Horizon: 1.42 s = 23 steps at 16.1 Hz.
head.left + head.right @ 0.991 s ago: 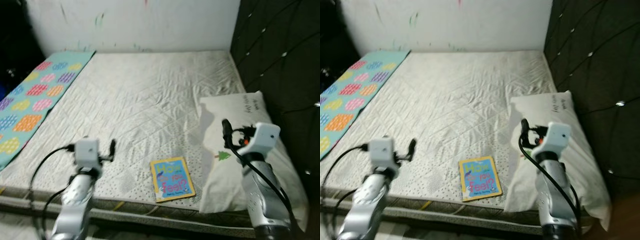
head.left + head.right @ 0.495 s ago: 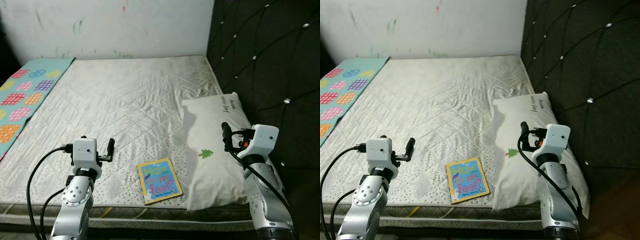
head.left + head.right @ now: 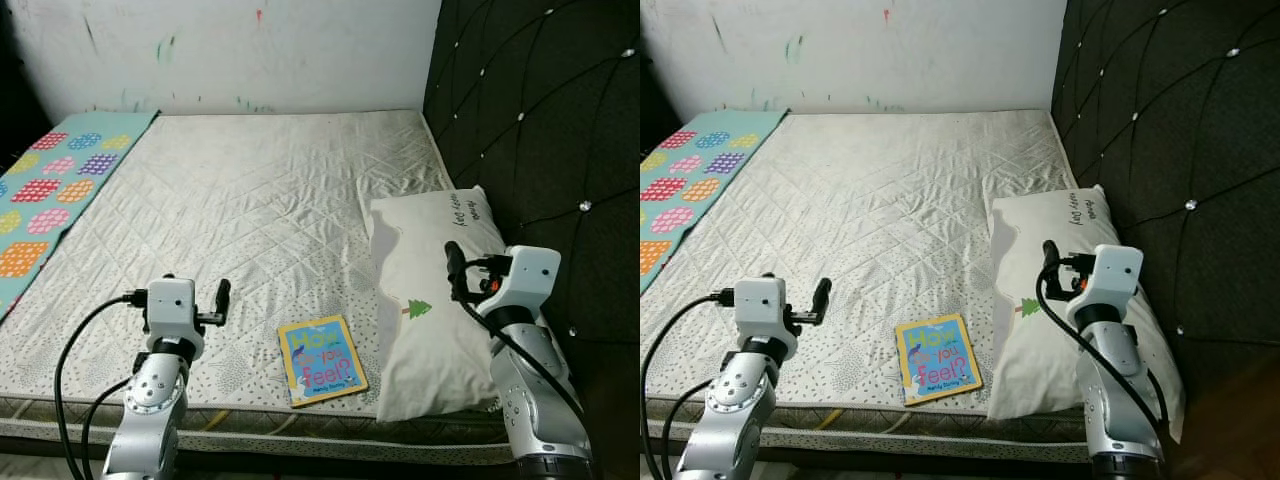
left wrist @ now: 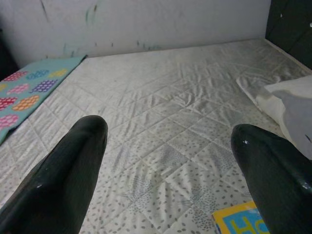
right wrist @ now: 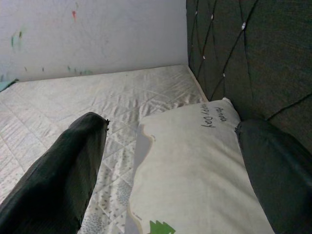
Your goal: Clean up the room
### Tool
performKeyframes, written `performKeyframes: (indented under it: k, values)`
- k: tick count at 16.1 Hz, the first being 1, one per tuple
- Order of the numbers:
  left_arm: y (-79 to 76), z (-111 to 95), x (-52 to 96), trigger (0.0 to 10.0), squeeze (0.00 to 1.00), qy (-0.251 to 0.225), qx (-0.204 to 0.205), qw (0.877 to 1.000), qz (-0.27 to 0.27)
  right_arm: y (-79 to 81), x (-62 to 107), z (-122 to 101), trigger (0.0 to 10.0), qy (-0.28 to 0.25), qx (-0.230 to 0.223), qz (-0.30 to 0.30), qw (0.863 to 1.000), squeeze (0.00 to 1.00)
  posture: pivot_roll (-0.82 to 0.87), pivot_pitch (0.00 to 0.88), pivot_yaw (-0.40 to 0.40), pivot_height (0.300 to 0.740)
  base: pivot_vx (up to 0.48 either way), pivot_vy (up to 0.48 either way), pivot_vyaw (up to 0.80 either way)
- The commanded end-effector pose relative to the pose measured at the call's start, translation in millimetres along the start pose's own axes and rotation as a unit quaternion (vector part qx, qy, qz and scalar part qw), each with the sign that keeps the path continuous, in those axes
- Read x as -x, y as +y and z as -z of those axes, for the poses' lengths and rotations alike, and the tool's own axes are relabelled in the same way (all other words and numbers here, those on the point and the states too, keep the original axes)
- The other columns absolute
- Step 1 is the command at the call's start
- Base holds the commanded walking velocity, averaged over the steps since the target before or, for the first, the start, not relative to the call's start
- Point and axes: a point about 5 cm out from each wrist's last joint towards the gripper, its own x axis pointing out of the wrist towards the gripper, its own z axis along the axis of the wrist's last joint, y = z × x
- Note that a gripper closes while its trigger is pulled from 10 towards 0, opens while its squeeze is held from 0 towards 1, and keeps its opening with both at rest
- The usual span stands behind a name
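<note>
White quilted mattress (image 3: 240, 210): book (image 3: 321, 360) lies flat at the near edge, just left of the pillow (image 3: 430, 290) by the dark headboard (image 3: 540, 120). Left gripper (image 3: 222, 298) hovers near-left of the book, fingers apart, empty. Right gripper (image 3: 455, 270) over the pillow, fingers apart, empty

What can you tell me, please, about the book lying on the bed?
The book is thin, with a yellow border and a blue cover bearing large colourful lettering. It lies flat, closed and face up, slightly askew, near the front edge of the mattress, just beside the pillow. It lies between the two grippers; neither touches it. Its corner also shows in the left wrist view.
</note>
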Motion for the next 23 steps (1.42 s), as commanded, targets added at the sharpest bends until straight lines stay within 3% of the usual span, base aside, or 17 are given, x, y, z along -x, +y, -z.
performKeyframes:
  k: [1, 5, 11, 23]
  values:
    - [2.8, -3.0, 0.9, 10.0, 0.0, -0.004, -0.002, 1.0, -0.001, 3.2, -2.5, -3.8, 10.0, -0.006, -0.004, -0.003, 1.0, 0.0, -0.08, 0.0, 0.061, 0.74, 0.0, 0.0, 0.0]
    - [2.8, -3.1, 1.6, 10.0, 0.0, -0.003, -0.003, 1.0, 0.0, 5.4, -1.8, -0.8, 10.0, 0.004, -0.014, 0.0, 1.0, 0.0, -0.08, 0.0, 0.063, 0.74, 0.0, 0.0, 0.0]
    - [1.8, -3.7, 1.8, 10.0, 0.0, -0.003, 0.0, 1.0, -0.002, 5.3, -1.7, 0.0, 10.0, 0.004, -0.012, -0.002, 1.0, 0.0, -0.08, 0.0, 0.062, 0.74, 0.0, 0.0, -0.71]
    - [0.3, -4.3, 2.4, 10.0, 0.0, 0.0, 0.001, 1.0, -0.003, 10.7, 0.1, 0.3, 10.0, 0.002, -0.015, -0.019, 1.0, 0.0, -0.07, 0.0, 0.061, 0.74, 0.0, 0.0, 0.0]
